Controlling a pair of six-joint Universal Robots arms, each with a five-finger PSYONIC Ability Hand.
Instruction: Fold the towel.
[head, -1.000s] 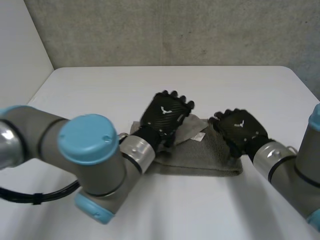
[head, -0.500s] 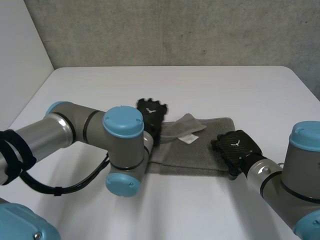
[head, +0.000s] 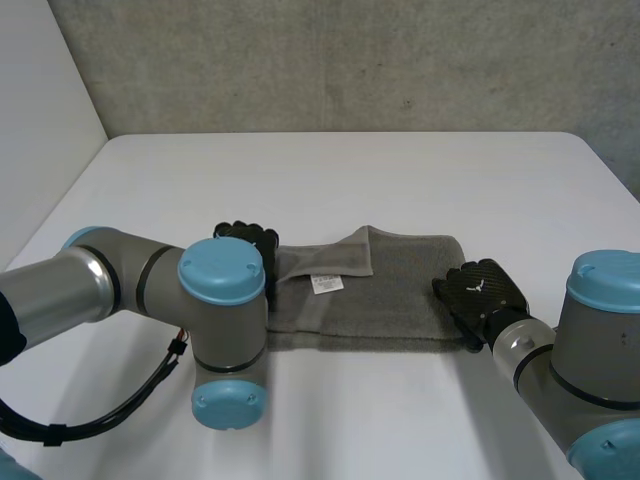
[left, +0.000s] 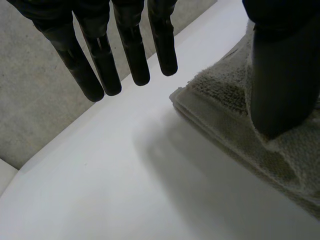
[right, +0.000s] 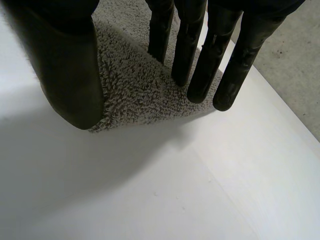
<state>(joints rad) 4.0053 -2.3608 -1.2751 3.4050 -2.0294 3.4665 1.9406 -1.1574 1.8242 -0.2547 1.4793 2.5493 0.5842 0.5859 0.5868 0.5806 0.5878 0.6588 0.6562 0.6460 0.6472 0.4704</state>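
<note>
A grey towel (head: 400, 300) lies folded in a long strip across the middle of the white table (head: 350, 170), with a white label (head: 325, 284) on top and one flap turned over near its far edge. My left hand (head: 245, 240) is at the strip's left end. Its straight fingers (left: 102, 60) hang over bare table just past the towel's corner (left: 225, 85), and its thumb (left: 282, 75) is over the towel's edge. My right hand (head: 482, 292) is at the right end, with straight fingers (right: 200, 55) above the towel's corner (right: 135, 85) and its thumb (right: 70, 65) at the near edge.
Bare table surrounds the towel on every side. A grey wall (head: 330, 60) stands behind the far edge, and a pale wall (head: 40, 120) runs along the left. My left arm's blue-capped elbow (head: 222, 280) rises in front of the towel's left end.
My left hand has moved outward to the towel's left end, while my right hand has stayed at the right end. The towel now lies longer and flatter, and the label has shifted left.
</note>
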